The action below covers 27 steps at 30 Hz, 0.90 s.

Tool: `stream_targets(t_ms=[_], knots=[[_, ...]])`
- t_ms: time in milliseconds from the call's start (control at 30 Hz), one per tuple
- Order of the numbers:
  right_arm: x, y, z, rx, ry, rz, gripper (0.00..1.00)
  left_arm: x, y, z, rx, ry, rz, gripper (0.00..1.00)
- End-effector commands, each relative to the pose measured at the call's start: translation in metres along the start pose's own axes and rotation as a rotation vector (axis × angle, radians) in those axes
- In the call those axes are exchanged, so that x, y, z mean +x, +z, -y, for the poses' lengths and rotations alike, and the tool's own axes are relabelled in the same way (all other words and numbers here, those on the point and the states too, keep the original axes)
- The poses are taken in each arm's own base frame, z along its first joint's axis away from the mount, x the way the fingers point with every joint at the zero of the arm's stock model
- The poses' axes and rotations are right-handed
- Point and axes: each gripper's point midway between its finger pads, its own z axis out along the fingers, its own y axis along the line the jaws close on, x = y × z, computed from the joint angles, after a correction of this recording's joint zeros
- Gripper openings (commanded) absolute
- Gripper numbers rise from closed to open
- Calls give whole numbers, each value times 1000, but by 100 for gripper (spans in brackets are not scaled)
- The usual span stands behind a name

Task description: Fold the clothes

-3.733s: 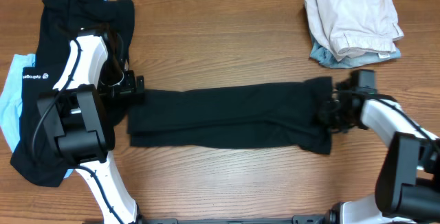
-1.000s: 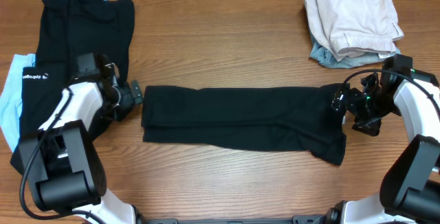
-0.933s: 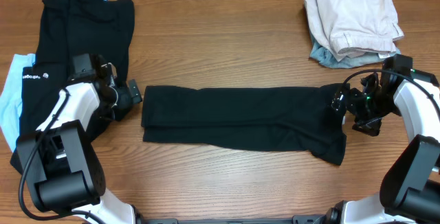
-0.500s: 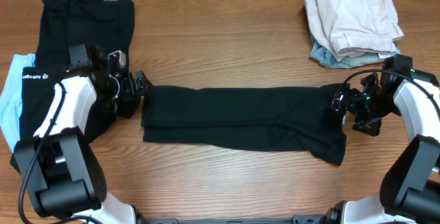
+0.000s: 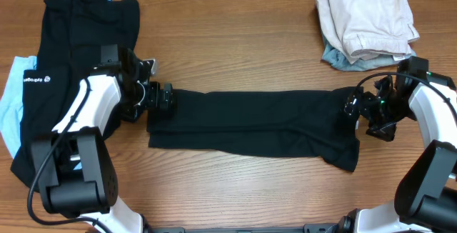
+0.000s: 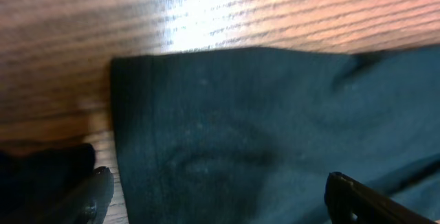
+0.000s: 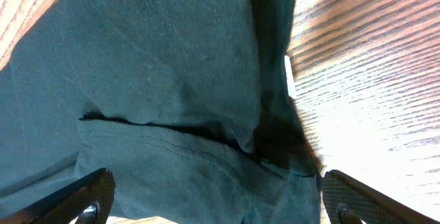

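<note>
A black shirt (image 5: 250,122) lies in the middle of the bench (image 5: 235,40), folded into a long strip. The left gripper (image 5: 166,98) is over its left end, wide open and holding nothing. The right gripper (image 5: 351,108) is over its right end, wide open too, with nothing in it. A black top (image 5: 50,68) with a small white logo lies far left on a light blue one (image 5: 7,111). A beige one (image 5: 368,11) sits on a grey-blue one (image 5: 335,58) in the back right corner
</note>
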Motion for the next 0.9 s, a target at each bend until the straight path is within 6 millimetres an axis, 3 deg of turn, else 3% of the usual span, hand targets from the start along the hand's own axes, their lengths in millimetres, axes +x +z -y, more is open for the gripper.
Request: stream_targets(t_ms=[0, 567, 600, 700, 733, 867], knots=[[-8, -7, 0, 5, -14, 33, 100, 7, 9, -3, -3, 12, -41, 95], [-14, -7, -2, 0, -21, 57, 100, 52, 44, -26, -78, -69, -118, 83], [-15, -7, -2, 0, -20, 59, 100, 53, 45, -26, -78, -68, -115, 76], [-16, -7, -2, -1, -22, 63, 100, 55, 49, -27, -79, -70, -109, 31], [-16, -7, -2, -1, -22, 64, 100, 57, 50, -27, -79, -75, -112, 24], [-16, -7, -2, -1, -22, 65, 100, 63, 52, -27, -73, -82, -125, 21]])
